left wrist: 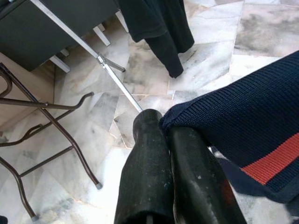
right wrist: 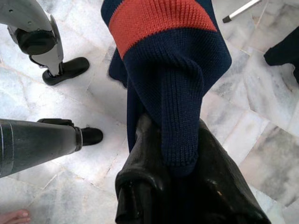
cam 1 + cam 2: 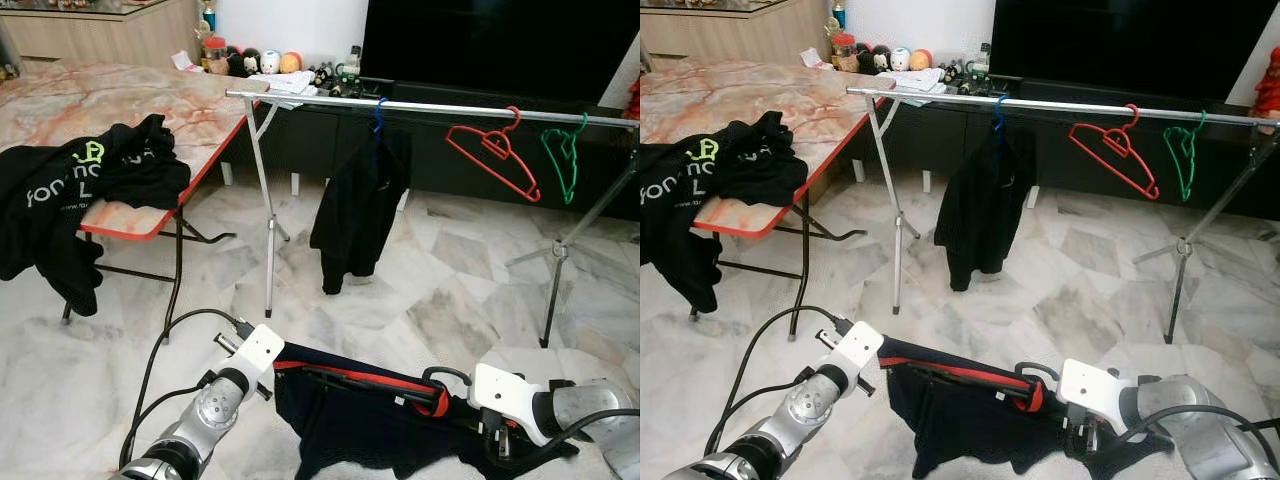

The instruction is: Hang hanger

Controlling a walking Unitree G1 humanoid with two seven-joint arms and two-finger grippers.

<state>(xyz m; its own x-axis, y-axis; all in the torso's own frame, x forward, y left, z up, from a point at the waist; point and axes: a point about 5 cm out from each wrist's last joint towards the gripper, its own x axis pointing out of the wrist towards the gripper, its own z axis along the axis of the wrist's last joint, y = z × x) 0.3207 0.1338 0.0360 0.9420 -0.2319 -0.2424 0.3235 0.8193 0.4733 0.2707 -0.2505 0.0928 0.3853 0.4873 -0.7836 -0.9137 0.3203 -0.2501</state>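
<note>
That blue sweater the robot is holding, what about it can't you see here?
- Hanger inside the sweater: hidden by the knit, eye views.
- Its lower hem: cut off by the bottom edge.
- One left hand fingertip: partly covered by fabric, left wrist view.
- Right hand: partly hidden by cloth, right wrist view.

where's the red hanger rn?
Red hanger hangs empty on the rail, robot's right side, between the black garment and the green hanger.

Rail (image 3: 420, 105) stands open between the black garment (image 3: 360, 205) and red hanger (image 3: 495, 155). The floor in front of the rail is open.
</note>
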